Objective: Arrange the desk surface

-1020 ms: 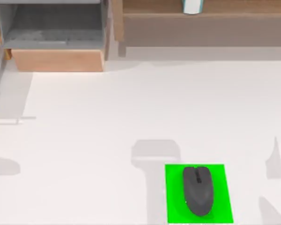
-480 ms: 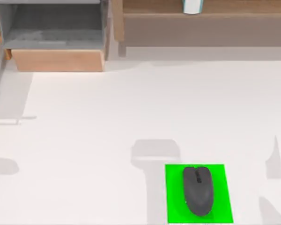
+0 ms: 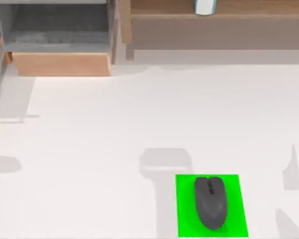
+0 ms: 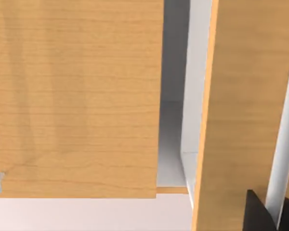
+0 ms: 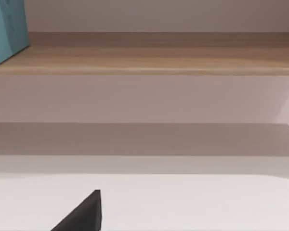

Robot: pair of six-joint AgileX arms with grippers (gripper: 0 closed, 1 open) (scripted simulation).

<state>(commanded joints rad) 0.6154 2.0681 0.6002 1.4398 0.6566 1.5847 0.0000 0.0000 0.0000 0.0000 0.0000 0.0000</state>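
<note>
I judge the dark grey plastic mouse (image 3: 210, 202) on the wide matte white desk surface (image 3: 139, 114), lower right of frame, light, rigid, slippery, best pinched across its flanks; gripper states I cannot tell.

One mouse (image 3: 211, 202), one green mat (image 3: 237, 199), one drawer (image 3: 60, 42)

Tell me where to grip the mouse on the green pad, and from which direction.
Judging by its shape, take the dark mouse across its narrow width, one finger on each long flank near the middle, coming straight down from above. It lies flat on the green pad on the desk surface, long axis running near to far, so its flanks face the table's left and right.
</note>
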